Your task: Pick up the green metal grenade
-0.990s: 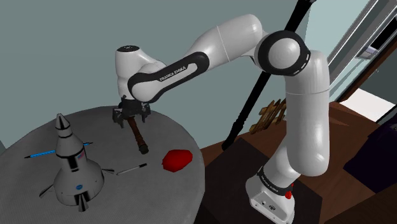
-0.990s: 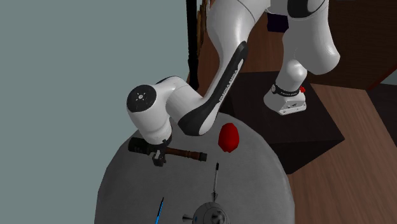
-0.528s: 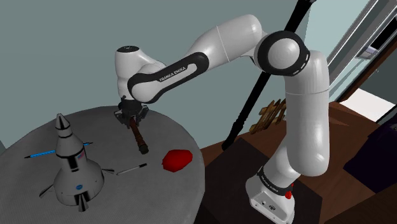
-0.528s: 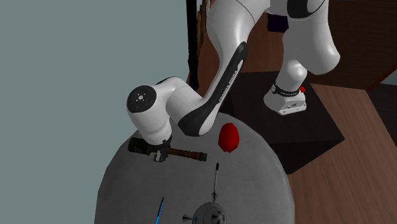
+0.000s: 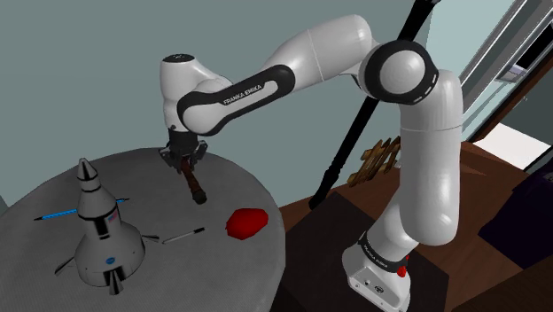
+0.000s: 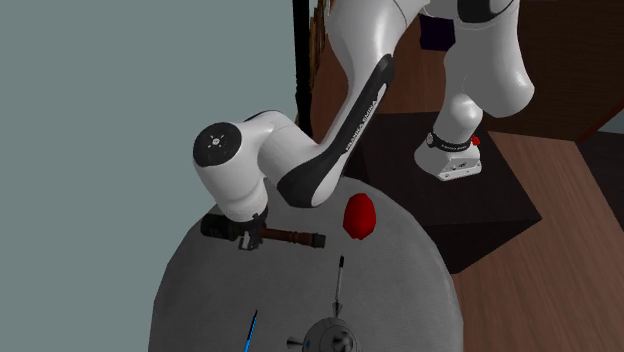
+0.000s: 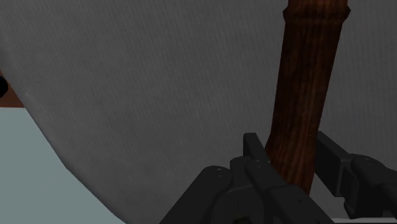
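The grenade is a stick type with a brown wooden handle and a dark green head. It hangs just above the round grey table, near its far edge. My gripper comes down from above and is shut on the handle close to the head. In the wrist view the gripper clasps the wood, one black finger on each side. In the second exterior view the gripper holds the grenade roughly level, with the handle pointing to that view's right.
On the table stand a grey rocket model, a red lump, a blue pen and a black pen. A black pole leans behind the arm. The dark stand sits beside the table on a wooden floor.
The fingers have shut on the grenade's handle. The gripper has since risen a little, and the grenade has come up off the table with it.
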Available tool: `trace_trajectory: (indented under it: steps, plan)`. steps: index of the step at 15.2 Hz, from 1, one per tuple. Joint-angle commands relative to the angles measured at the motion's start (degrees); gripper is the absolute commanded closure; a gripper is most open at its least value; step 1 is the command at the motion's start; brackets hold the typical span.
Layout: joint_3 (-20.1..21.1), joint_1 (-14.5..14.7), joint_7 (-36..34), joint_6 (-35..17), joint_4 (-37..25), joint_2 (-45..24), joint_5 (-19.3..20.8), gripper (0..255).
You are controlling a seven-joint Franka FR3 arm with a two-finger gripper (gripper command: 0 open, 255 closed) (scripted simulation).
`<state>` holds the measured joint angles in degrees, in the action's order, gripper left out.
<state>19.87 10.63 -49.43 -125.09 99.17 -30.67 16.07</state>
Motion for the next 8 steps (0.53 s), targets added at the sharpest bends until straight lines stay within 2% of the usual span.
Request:
trace_trajectory:
  steps: [1,8]
  plan:
    - [0.25,-0.09,0.14,0.87,-0.02,0.9,-0.36,255]
    - [1.0,-0.53,1.13,4.93,-1.5,3.67,-1.71,255]
